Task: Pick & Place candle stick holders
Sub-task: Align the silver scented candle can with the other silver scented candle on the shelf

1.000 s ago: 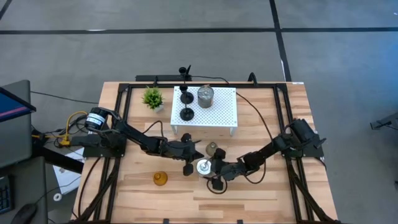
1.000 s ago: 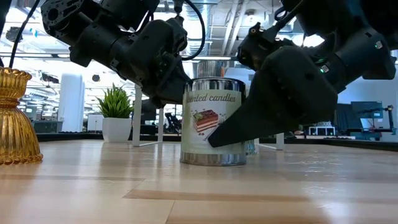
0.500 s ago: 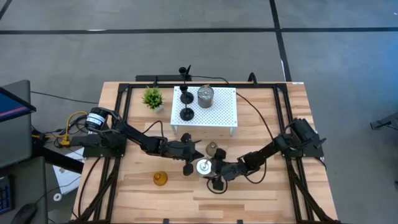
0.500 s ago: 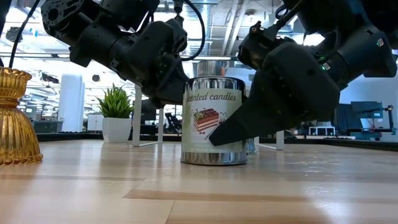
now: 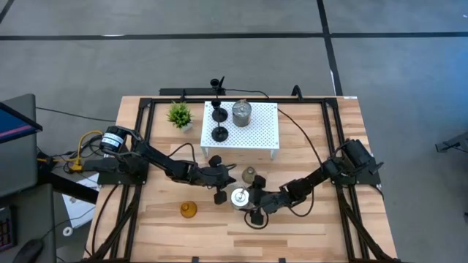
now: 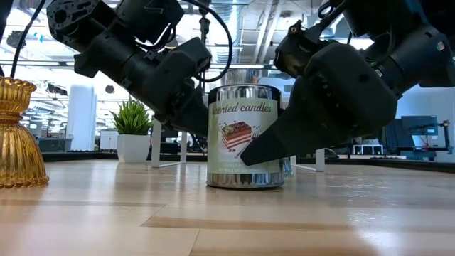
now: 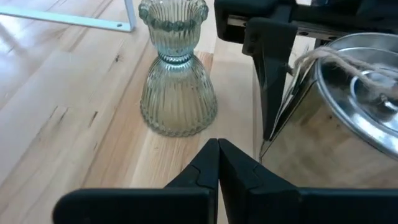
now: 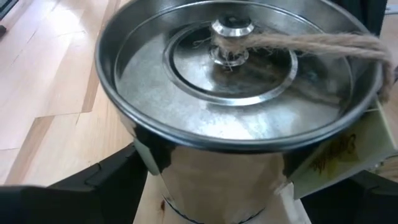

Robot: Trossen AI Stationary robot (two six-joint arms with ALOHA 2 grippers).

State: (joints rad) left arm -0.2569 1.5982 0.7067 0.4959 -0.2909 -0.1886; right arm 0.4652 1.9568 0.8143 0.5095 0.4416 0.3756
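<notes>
From above, the right gripper [image 5: 246, 204] straddles a metal candle tin [image 5: 239, 196] at mid-table, fingers spread on either side of it. The low view reads its label; the right wrist view shows its lid and twine. The left gripper [image 7: 217, 163], fingers pressed together on nothing, sits just beside the tin, near a ribbed olive holder [image 7: 176, 74]. An amber holder [image 6: 17, 135] stands apart.

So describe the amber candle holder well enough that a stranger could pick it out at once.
Start at the white perforated stand at the back of the table, then come to the near-left part of the wooden top. The amber holder stands there alone, apart from both claws. Its golden ribbed glass sets it apart from the silver tin and the greyish bell-shaped holder.
</notes>
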